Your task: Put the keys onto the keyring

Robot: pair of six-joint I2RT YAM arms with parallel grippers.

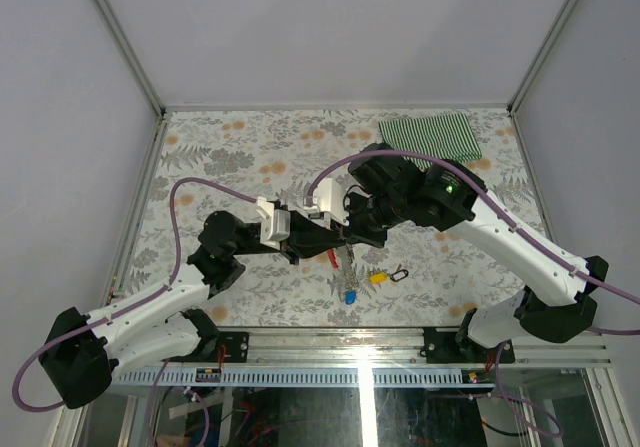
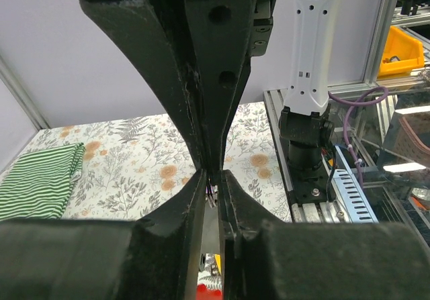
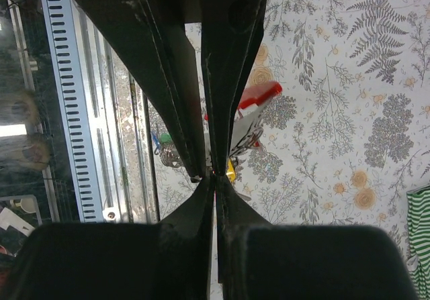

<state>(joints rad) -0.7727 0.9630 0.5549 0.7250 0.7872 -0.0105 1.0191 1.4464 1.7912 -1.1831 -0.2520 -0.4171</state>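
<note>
Zero gap in right hand [image 3: 213, 174], closed tight; left hand [image 2: 213, 179], slightly open

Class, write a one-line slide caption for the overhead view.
Left arm and right arm meet at the red keyring, blue key and yellow key close by.

Right gripper [image 3: 213, 177] shut, beside left gripper [image 2: 213, 176]

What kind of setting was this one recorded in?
Likely a robotics lab workcell: plain wall panels in an aluminium frame, a floral cloth over the bench, a metal mounting rail at its near edge, and a yellow parts bin beyond.
</note>
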